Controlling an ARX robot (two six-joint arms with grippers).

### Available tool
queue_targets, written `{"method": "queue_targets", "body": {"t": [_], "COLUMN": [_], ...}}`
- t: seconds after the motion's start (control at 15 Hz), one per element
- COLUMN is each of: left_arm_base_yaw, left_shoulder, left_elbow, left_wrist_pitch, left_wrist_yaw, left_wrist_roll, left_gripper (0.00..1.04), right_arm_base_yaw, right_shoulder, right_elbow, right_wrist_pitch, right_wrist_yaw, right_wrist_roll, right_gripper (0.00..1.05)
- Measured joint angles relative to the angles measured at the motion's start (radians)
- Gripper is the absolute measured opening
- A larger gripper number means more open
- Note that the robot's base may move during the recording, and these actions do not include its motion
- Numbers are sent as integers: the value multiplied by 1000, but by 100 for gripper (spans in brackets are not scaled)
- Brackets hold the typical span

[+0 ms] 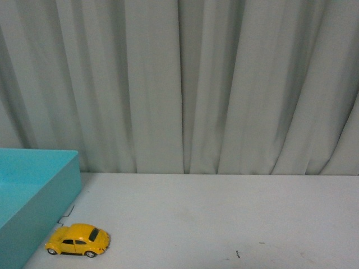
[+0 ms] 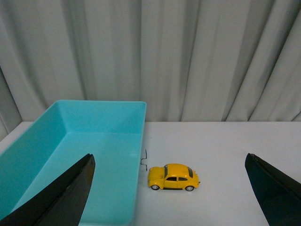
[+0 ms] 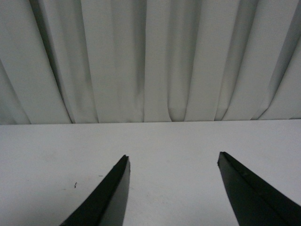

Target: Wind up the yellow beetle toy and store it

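Observation:
The yellow beetle toy (image 1: 78,240) stands on its wheels on the white table at the front left, right beside the turquoise box (image 1: 33,196). In the left wrist view the toy (image 2: 173,177) lies ahead, between the wide-open black fingers (image 2: 70,193) of my left gripper (image 2: 169,157), untouched. The box (image 2: 89,155) is empty there. My right gripper (image 3: 173,159) is open and empty over bare table; the toy does not show in its view. Neither gripper shows in the front view.
A small black bent wire (image 2: 145,159) lies between the toy and the box wall. A grey curtain (image 1: 179,84) closes off the far edge of the table (image 1: 224,218). A tiny dark speck (image 1: 237,254) lies on the table.

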Motion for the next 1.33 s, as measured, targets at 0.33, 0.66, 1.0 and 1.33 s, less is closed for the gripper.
{"method": "queue_targets", "body": {"t": [0.33,0.66,1.0,1.33], "left_arm_base_yaw": [0,0,0,0], "left_shoulder": [0,0,0,0], "left_elbow": [0,0,0,0], "left_wrist_pitch": [0,0,2,0], "left_wrist_yaw": [0,0,0,0], "left_wrist_roll": [0,0,0,0], "left_gripper": [98,98,98,98], "right_arm_base_yaw": [0,0,0,0], "right_shoulder": [0,0,0,0], "right_elbow": [0,0,0,0], "right_wrist_pitch": [0,0,1,-1], "right_wrist_yaw": [0,0,0,0], "right_wrist_roll": [0,0,0,0], "right_gripper": [98,98,98,98]}}
